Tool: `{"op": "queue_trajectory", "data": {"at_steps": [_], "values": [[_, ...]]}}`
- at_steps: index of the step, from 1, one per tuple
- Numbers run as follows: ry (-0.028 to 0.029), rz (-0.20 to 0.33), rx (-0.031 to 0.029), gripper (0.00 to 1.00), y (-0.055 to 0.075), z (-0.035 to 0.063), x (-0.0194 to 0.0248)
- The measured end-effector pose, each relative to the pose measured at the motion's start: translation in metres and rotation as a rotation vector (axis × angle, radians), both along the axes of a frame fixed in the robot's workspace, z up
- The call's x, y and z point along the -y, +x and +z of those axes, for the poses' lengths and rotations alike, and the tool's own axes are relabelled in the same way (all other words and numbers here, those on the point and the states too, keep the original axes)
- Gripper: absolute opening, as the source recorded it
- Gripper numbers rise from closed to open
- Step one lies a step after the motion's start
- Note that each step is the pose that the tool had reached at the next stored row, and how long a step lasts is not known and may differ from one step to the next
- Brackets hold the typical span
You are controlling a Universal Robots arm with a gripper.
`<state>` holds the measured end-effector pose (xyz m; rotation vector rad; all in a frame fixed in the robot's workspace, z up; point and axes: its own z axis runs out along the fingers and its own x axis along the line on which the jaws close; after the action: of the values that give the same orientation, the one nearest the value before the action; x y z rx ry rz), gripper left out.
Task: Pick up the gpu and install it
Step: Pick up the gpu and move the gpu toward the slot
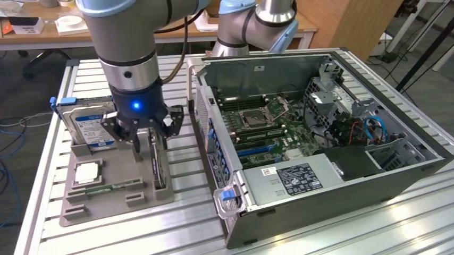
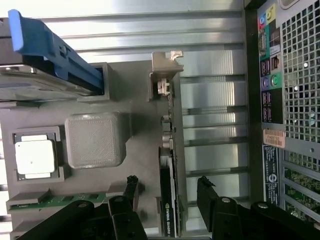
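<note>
The table (image 1: 369,223) carries the open computer case (image 1: 269,71), laid on its side so the motherboard (image 1: 262,127) faces up, reachable from above. Beside it, toward the exterior view's left, the grey parts tray (image 1: 106,199) keeps each piece in its own slot. The gpu (image 1: 159,164) stands on edge there, which I judge leaves both faces free to pinch. My gripper (image 1: 151,147) hangs over it, jaws wide, one finger either side, not closed on the card.

Exterior view raised, angled down across the slatted table (image 1: 397,228), arm (image 1: 127,53), parts tray (image 1: 106,204) and open computer case (image 1: 333,207), wrist view close, straight down past the gripper (image 2: 168,192), both sharing tray, gpu (image 2: 170,150) and case rear.
</note>
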<state>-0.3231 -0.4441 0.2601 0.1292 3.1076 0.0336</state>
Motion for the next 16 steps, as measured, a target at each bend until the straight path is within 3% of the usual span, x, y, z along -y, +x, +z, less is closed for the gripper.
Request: {"op": "queue_trajectory", "data": {"at_steps": [7,16], "values": [[0.0001,0.0,0.0005,0.59,0.0,-0.0114,0.0074],[0.0,0.0,0.0006,0.59,0.0,-0.0261,0.008]]}}
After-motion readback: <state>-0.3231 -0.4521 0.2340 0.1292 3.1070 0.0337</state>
